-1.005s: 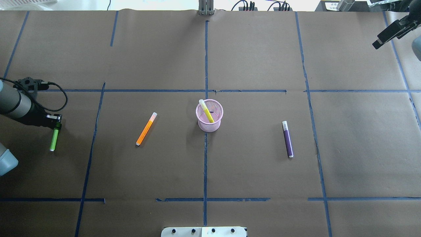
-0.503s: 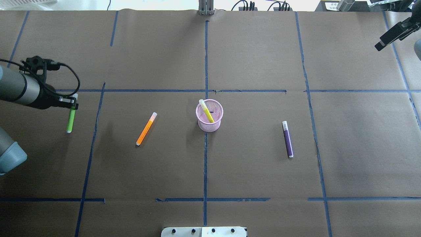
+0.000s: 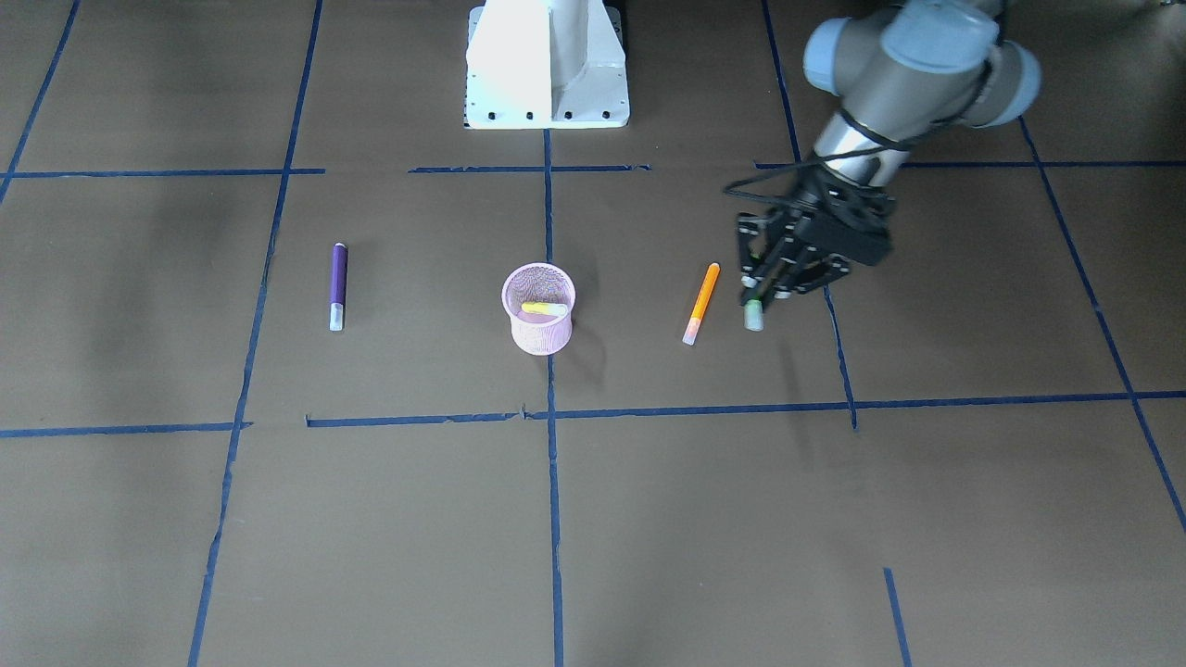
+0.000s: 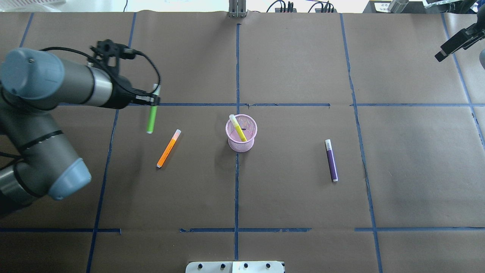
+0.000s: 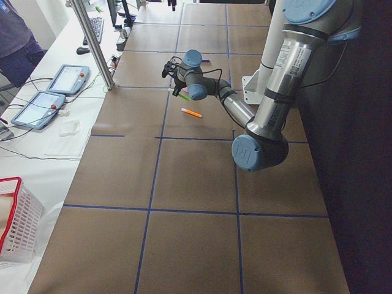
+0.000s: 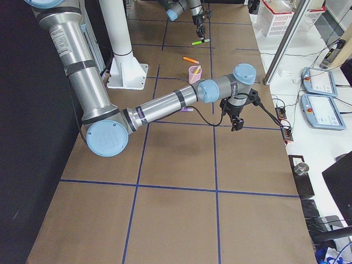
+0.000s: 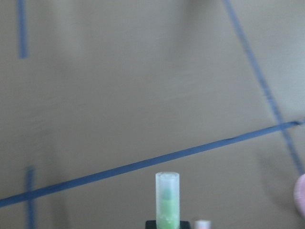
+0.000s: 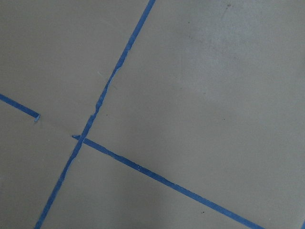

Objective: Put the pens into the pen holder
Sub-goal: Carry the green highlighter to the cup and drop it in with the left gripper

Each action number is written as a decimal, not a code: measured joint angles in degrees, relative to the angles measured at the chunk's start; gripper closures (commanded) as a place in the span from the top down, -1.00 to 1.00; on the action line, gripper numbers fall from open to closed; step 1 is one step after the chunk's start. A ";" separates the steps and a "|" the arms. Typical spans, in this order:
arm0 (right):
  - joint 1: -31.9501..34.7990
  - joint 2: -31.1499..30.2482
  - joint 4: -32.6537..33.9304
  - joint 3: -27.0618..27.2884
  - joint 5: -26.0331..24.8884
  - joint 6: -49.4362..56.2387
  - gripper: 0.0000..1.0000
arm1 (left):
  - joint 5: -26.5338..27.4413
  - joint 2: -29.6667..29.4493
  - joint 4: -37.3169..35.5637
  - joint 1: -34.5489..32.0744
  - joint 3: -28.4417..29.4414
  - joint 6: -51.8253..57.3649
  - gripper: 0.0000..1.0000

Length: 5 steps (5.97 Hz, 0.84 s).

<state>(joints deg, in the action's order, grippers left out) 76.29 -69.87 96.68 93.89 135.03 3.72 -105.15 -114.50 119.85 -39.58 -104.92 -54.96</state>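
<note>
Left end effector (image 4: 154, 100) clamps slim green pen (image 4: 151, 119), apart from round wire-mesh holder (image 4: 238, 145).

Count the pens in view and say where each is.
4: yellow pen leaning inside the pen holder; green pen held in the jaws of the left arm; orange pen and purple pen lying on the table. None looks hidden.

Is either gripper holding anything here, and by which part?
The left gripper holds the bright green marker pen near its pale capped end, with the green body sticking out free. The right gripper shows nothing in it.
</note>
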 measured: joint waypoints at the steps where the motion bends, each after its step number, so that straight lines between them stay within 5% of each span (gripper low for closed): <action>1: 0.00 -0.05 0.00 -0.14 -0.08 -0.14 0.99 | 7.08 -4.47 -0.17 4.51 0.29 -6.42 -0.95; 5: 0.00 -0.09 0.00 -0.29 -0.04 -0.22 0.99 | 28.64 -15.40 -0.04 12.66 6.73 -16.63 -0.94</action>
<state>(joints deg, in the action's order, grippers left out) 76.29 -69.96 96.68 93.61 134.99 3.50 -76.51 -129.91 119.81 -26.92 -98.19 -71.60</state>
